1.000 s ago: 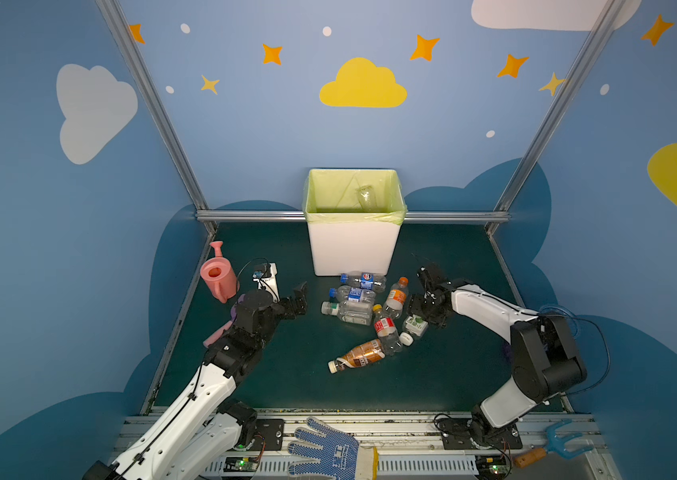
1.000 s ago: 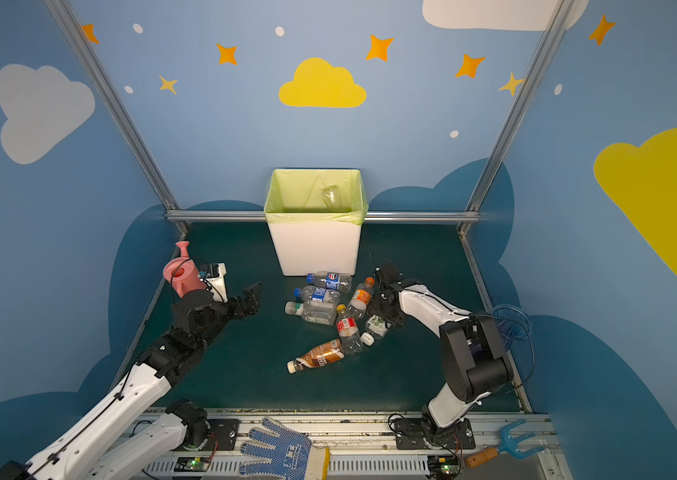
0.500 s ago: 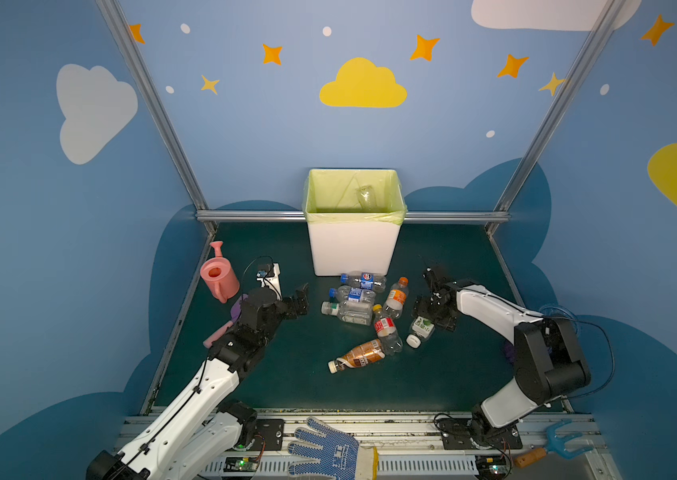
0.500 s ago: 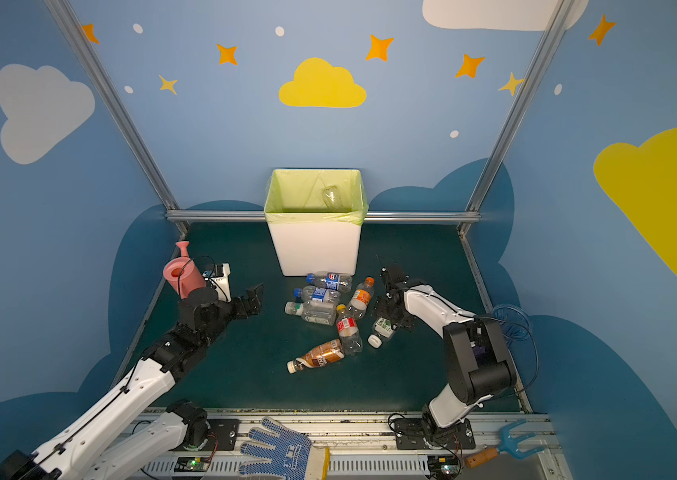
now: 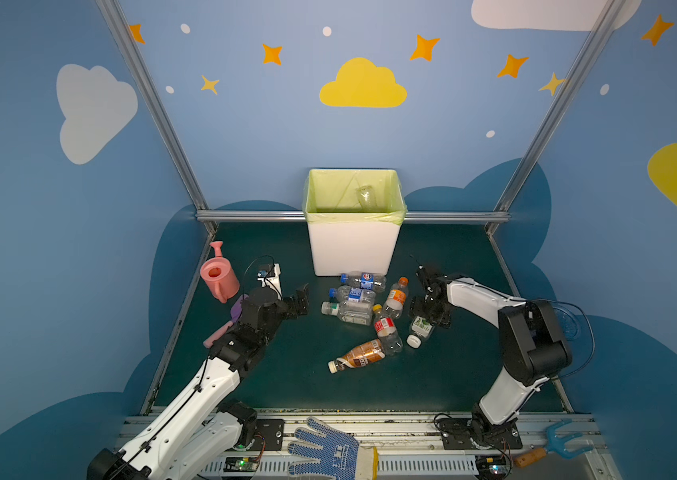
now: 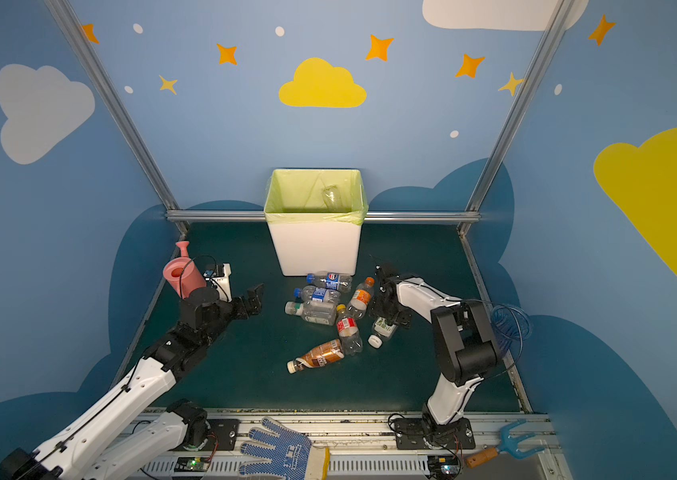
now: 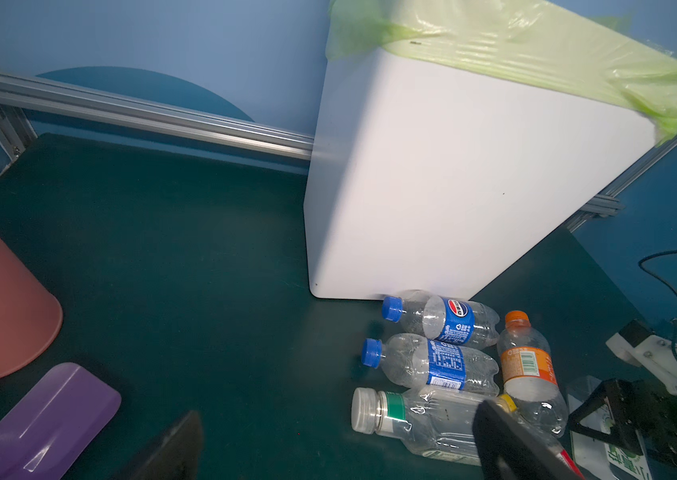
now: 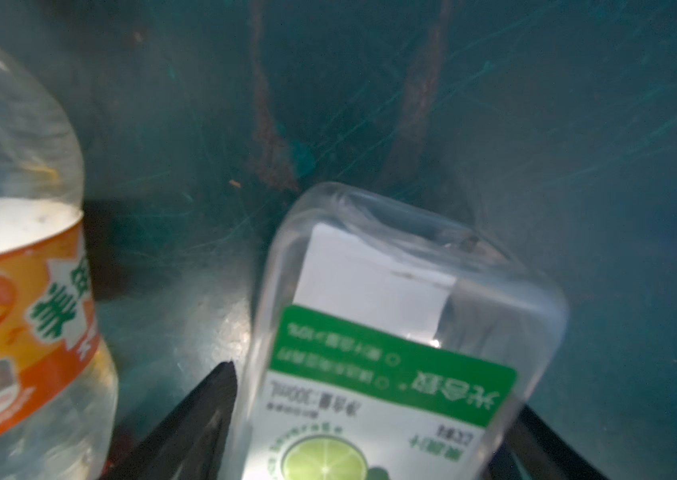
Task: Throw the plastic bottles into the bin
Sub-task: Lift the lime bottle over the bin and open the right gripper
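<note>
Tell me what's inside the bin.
Inside the bin, one clear bottle shows against the yellow-green liner. The bin's floor is hidden by its front wall, so more may lie below.

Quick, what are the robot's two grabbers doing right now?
Left gripper: open, holding nothing.
Right gripper: closed on the lime bottle.

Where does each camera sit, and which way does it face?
Top views: high at the front, side by side, looking down at the bin and bottles; both arms show.
Left wrist: on the left arm, facing across the mat toward the bin; the open left end effector shows.
Right wrist: on the right arm, close above the green-label bottle; the right end effector straddles it.
Shared: both wrist views show the orange-label bottle.
</note>
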You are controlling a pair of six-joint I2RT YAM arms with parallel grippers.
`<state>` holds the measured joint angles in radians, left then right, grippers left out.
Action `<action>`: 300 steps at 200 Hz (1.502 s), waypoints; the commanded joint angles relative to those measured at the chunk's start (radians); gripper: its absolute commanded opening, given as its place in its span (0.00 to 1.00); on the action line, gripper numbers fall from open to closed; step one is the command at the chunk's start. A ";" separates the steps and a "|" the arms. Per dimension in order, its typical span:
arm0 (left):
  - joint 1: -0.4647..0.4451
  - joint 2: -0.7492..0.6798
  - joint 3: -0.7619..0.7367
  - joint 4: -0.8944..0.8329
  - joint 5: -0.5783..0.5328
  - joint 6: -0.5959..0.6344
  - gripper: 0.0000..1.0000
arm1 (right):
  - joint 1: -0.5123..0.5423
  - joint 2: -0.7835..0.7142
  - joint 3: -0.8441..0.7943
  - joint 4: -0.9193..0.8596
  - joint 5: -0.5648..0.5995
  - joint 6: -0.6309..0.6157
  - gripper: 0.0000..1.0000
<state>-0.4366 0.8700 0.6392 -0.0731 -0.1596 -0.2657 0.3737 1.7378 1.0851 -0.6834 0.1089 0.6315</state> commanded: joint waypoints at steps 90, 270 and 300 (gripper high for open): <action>0.004 0.035 0.002 -0.035 0.038 0.034 1.00 | -0.035 -0.155 0.450 -0.081 -0.045 -0.216 0.49; -0.226 0.268 0.110 -0.120 -0.025 0.120 1.00 | 0.014 0.367 1.623 0.050 -0.329 -0.132 0.92; -0.298 0.287 0.126 -0.136 -0.018 0.179 1.00 | -0.010 0.150 1.368 0.163 -0.270 -0.166 0.95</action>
<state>-0.6888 1.1400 0.7315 -0.1856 -0.1593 -0.1509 0.3958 2.1536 2.5313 -0.6373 -0.2222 0.5156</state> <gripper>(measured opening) 0.997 0.948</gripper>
